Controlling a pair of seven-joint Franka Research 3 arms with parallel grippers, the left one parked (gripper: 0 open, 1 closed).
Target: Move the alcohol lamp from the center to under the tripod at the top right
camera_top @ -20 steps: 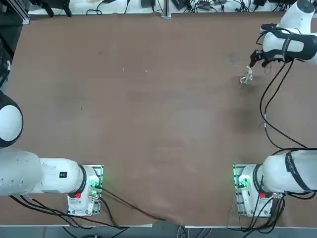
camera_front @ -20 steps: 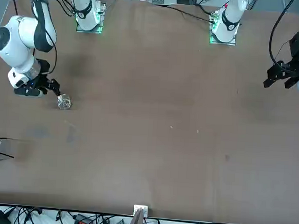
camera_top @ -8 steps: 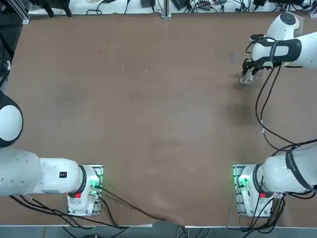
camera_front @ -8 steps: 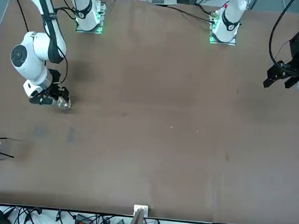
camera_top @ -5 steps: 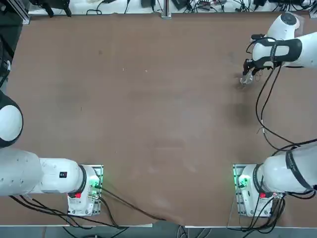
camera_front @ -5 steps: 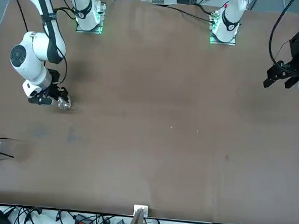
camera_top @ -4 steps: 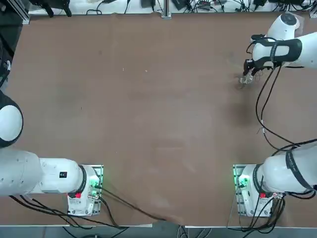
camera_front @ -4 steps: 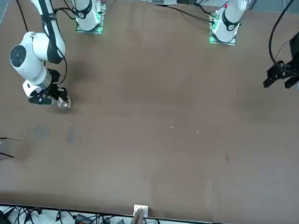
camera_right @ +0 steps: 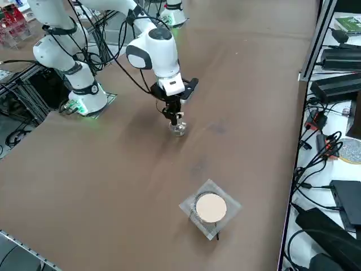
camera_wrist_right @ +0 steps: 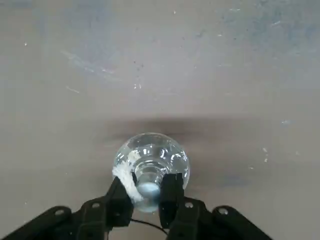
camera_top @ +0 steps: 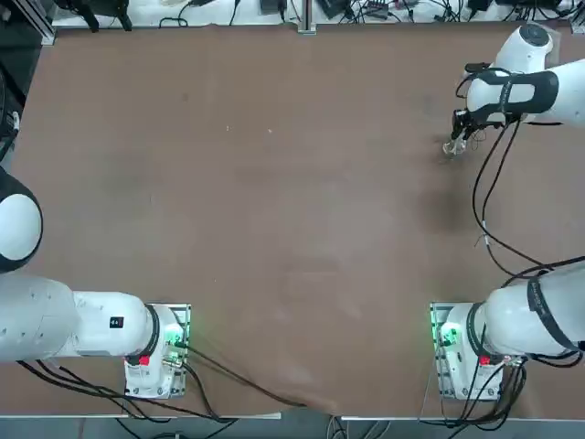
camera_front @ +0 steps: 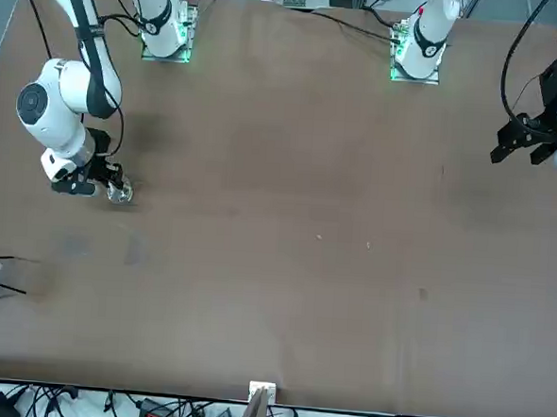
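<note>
So the clear glass alcohol lamp (camera_wrist_right: 172, 152) is on the brown table (camera_top: 274, 210), over on the right side and toward the far edge. The right gripper (camera_wrist_right: 151, 197) is right at its neck, reaching in from the near side, but honestly I can't tell if it's spread around the glass or actually pinching it. There's a frayed white wick (camera_wrist_right: 125, 179) lying over one side of the lamp, and the round glass body bulges out beyond the neck. The tripod (camera_right: 218, 235) stands farther right and farther out than the lamp, well apart from it, with a square wire gauze (camera_right: 230, 207) on top that has a pale round center (camera_right: 211, 208). A few of its dark thin legs poke out under the gauze. The lamp is outside the tripod, not under it. Some black cables (camera_top: 486, 197) loop along the right arm (camera_top: 516, 91) too.
</note>
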